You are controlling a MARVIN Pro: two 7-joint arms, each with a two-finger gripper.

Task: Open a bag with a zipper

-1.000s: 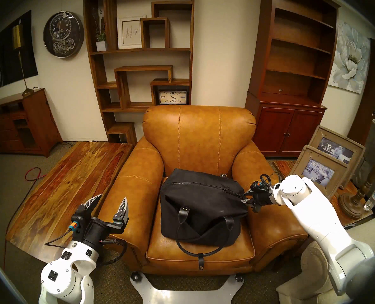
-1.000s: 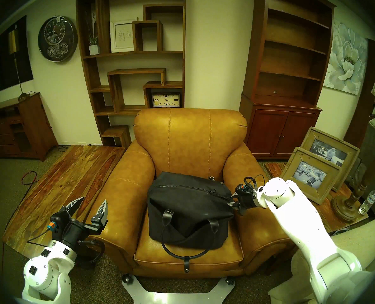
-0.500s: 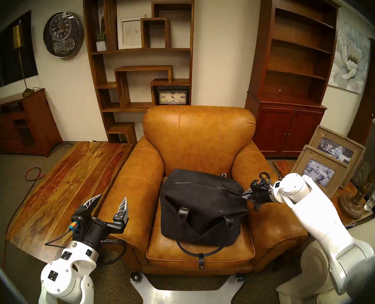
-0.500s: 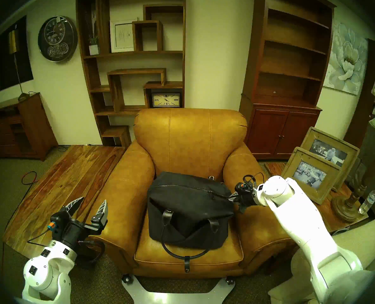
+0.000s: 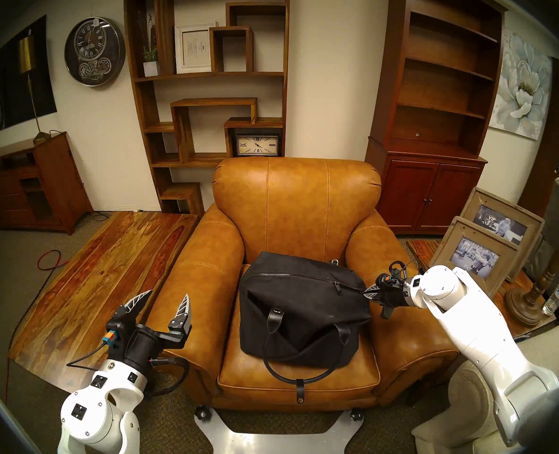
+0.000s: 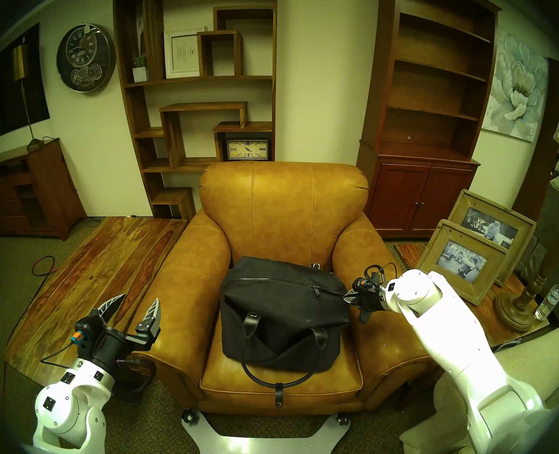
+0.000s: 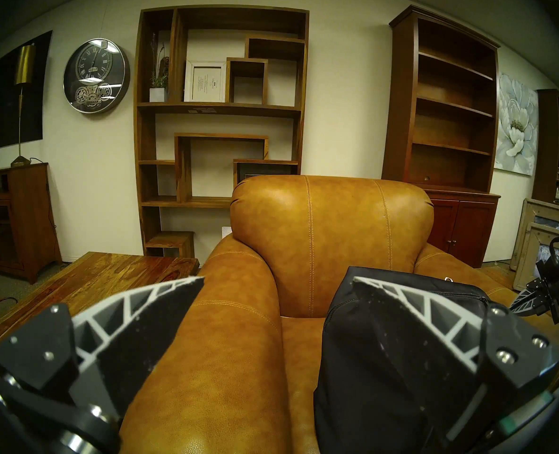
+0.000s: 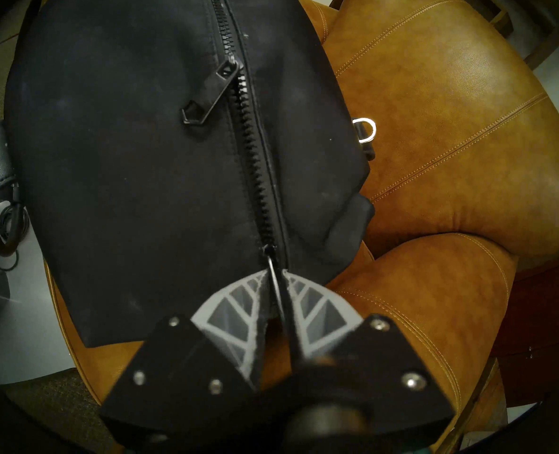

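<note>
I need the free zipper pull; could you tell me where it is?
In the right wrist view, the free pull lies flat on the bag, left of the zipper.

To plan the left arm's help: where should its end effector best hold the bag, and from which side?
Probably the upper left corner of the bag, beside the left end of the zipper, coming from the robot's left over the armrest. The fabric bulges into a pinchable ridge, opposite the pull tab clamped by the right end effector; the open left end effector hovers nearby.

The bag [image 5: 301, 312] is matt black cloth with smooth leather handles [image 5: 304, 371]; its zipper [image 8: 255, 155] has dark metal teeth. The armchair [image 5: 297, 207] is glossy tan leather.
</note>
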